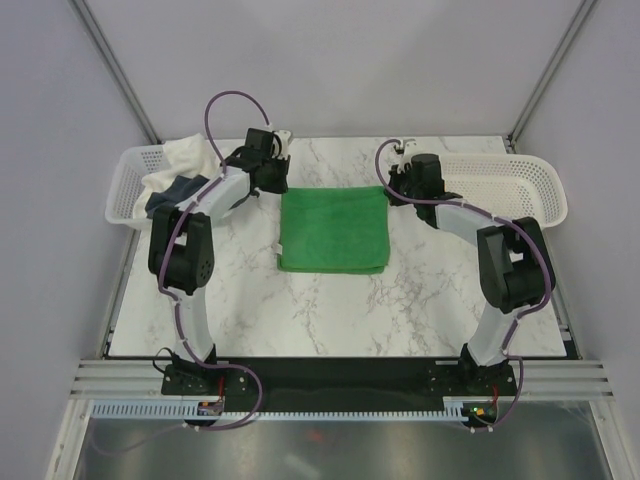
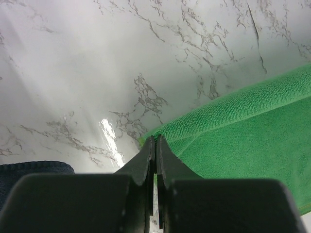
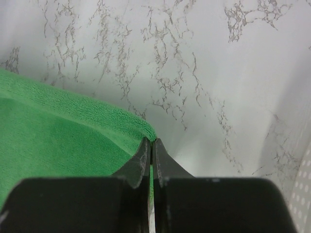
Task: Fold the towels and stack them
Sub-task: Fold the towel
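green towel (image 1: pixel 333 228) lies folded at the centre of the table (image 1: pixel 300 320); left gripper (image 2: pixel 155 140) and right gripper (image 3: pixel 151 141), jaws pressed together, sit at its far corners. navy towel (image 1: pixel 172 195) and cream towel (image 1: pixel 192 155) lie in the left basket (image 1: pixel 124 190).

Light: bright and even, from above
Glare: a white shiny streak on the table (image 2: pixel 109 136) in the left wrist view
Shadows: soft and faint
Blur: the black fingers (image 2: pixel 143 164) near each wrist camera look fuzzy
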You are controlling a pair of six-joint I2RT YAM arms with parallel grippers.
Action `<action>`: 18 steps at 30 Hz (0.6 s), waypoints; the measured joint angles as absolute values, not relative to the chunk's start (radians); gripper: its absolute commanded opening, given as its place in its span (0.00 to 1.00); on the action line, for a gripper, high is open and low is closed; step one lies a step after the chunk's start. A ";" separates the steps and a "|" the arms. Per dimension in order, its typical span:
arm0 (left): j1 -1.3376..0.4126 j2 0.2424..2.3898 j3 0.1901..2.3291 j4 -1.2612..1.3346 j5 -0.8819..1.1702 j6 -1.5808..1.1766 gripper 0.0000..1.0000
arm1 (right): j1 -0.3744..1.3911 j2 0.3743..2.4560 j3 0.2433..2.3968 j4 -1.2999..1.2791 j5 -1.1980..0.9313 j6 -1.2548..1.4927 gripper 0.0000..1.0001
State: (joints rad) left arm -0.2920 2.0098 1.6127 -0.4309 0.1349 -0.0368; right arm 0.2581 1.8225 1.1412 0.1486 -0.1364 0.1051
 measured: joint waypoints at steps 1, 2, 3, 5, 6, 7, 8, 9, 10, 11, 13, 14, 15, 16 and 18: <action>-0.292 2.010 1.613 -0.429 0.135 -0.036 0.02 | 0.258 1.822 1.141 0.150 -0.138 0.102 0.00; -0.292 2.009 1.610 -0.424 0.135 -0.036 0.02 | 0.258 1.821 1.141 0.150 -0.141 0.099 0.00; -0.292 2.007 1.603 -0.417 0.136 -0.036 0.02 | 0.258 1.819 1.139 0.150 -0.142 0.097 0.00; -0.292 1.993 1.570 -0.406 0.140 -0.036 0.02 | 0.258 1.802 1.119 0.150 -0.147 0.092 0.00; -0.292 1.984 1.552 -0.407 0.142 -0.036 0.02 | 0.258 1.785 1.102 0.146 -0.150 0.090 0.00; -0.292 1.970 1.529 -0.408 0.148 -0.036 0.02 | 0.258 1.768 1.085 0.144 -0.153 0.089 0.00; -0.292 1.955 1.505 -0.408 0.160 -0.036 0.02 | 0.258 1.747 1.066 0.141 -0.157 0.089 0.00; -0.292 1.938 1.482 -0.410 0.168 -0.036 0.02 | 0.258 1.728 1.048 0.140 -0.160 0.090 0.00; -0.292 1.921 1.459 -0.405 0.175 -0.036 0.02 | 0.259 1.707 1.029 0.141 -0.164 0.091 0.00; -0.293 1.904 1.438 -0.402 0.183 -0.036 0.02 | 0.259 1.683 1.008 0.141 -0.167 0.093 0.00; -0.294 1.862 1.389 -0.402 0.195 -0.037 0.02 | 0.259 1.637 0.963 0.143 -0.176 0.102 0.00; -0.295 1.840 1.366 -0.396 0.204 -0.037 0.02 | 0.259 1.608 0.932 0.142 -0.183 0.110 0.00; -0.295 1.819 1.344 -0.395 0.212 -0.037 0.02 | 0.260 1.590 0.913 0.142 -0.186 0.116 0.00; -0.295 1.800 1.322 -0.392 0.218 -0.038 0.02 | 0.260 1.573 0.896 0.143 -0.189 0.122 0.00; -0.297 1.765 1.283 -0.387 0.229 -0.038 0.02 | 0.263 1.534 0.849 0.144 -0.196 0.139 0.00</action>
